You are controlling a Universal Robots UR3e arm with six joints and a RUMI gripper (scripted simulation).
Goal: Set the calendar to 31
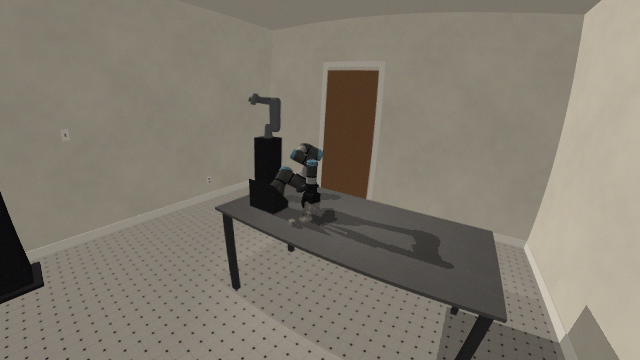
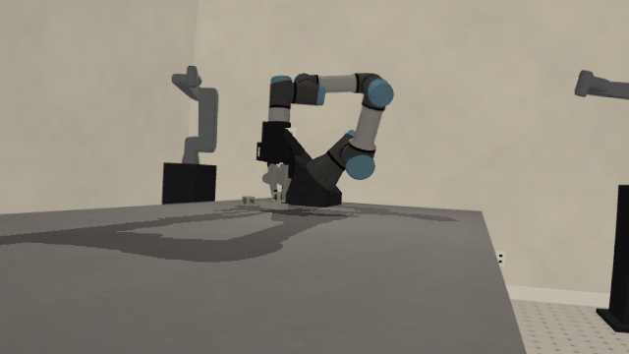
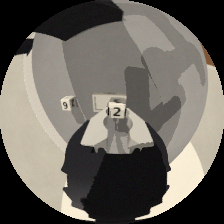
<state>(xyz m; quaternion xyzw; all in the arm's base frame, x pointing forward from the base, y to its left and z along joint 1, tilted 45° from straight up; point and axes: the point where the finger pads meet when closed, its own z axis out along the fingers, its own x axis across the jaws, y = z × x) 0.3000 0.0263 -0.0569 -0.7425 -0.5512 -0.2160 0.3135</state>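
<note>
Gripper (image 3: pixel 116 119) clamps white cube (image 3: pixel 116 111), "2" face showing.

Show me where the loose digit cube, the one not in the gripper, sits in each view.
Top: the loose cube is a pale speck on the table, left of the gripper.
Exterior: small cube, left of the gripper.
Wrist: left of centre, showing a 9.
Shared landmark: the held cube.
</note>
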